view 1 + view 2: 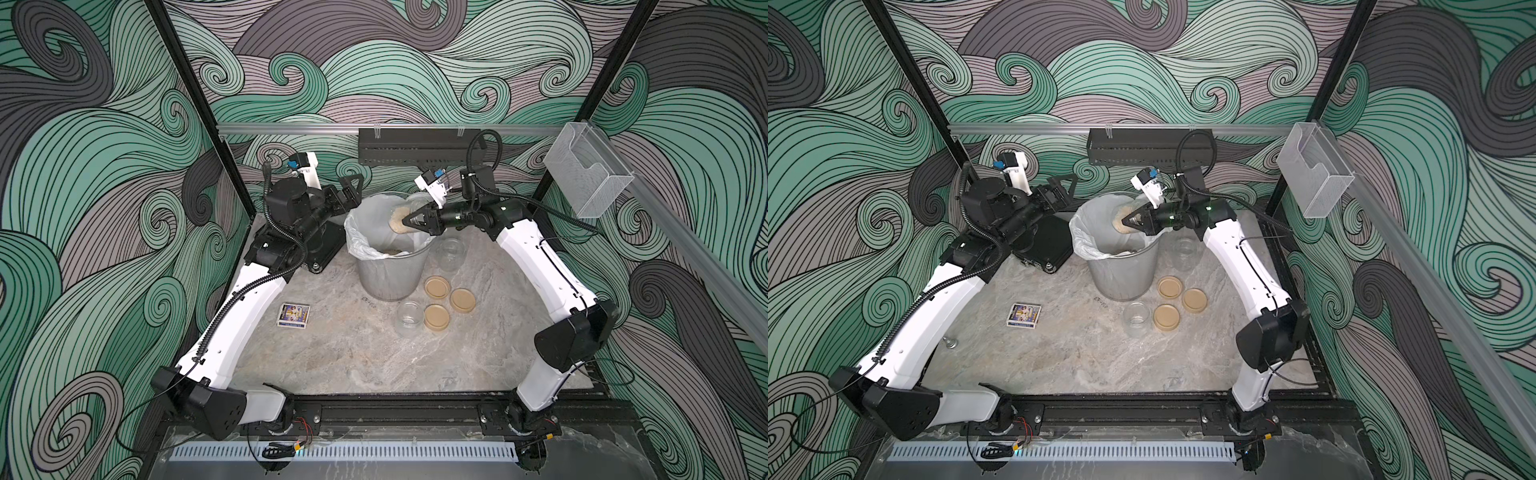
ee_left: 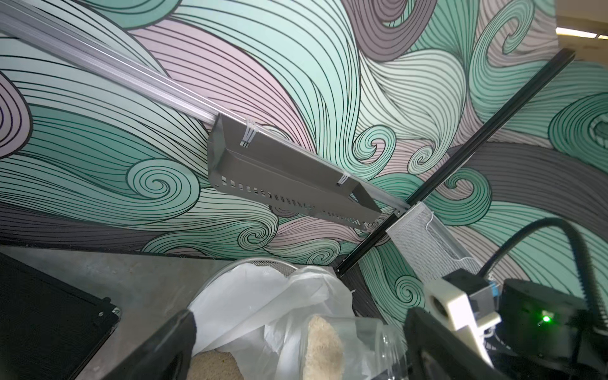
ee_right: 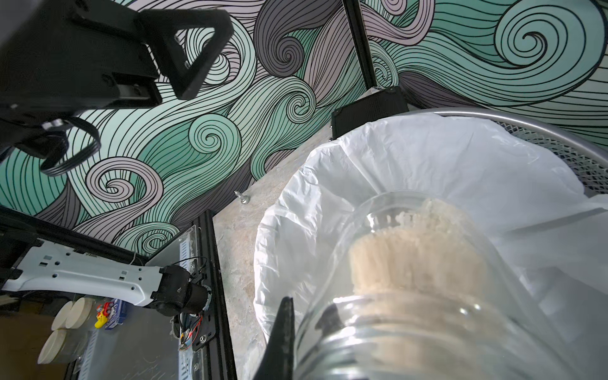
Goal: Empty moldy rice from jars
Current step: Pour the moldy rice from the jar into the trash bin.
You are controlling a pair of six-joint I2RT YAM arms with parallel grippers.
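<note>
- Right gripper (image 1: 409,220) is clamped on a tipped jar (image 3: 427,329) above the wastebasket (image 1: 386,274).
- Moldy rice (image 3: 411,256) sits clumped inside the jar, just past the fingertips.
- Left gripper (image 1: 351,189) has its jaws apart.

Both top views are evenly and brightly lit from overhead. Shadows on the counter (image 1: 353,353) are soft and faint. Wide-angle stretch is noted toward the edges.

In the left wrist view a ceiling light (image 2: 579,32) is blown out. The fingers (image 2: 158,348) of the left end effector (image 2: 301,316) are rendered dark and blurred.

In the right wrist view glare is recorded on the jar (image 3: 378,316), which is softly focused close to the lens. The white liner (image 3: 427,158) is nearly overexposed.
</note>
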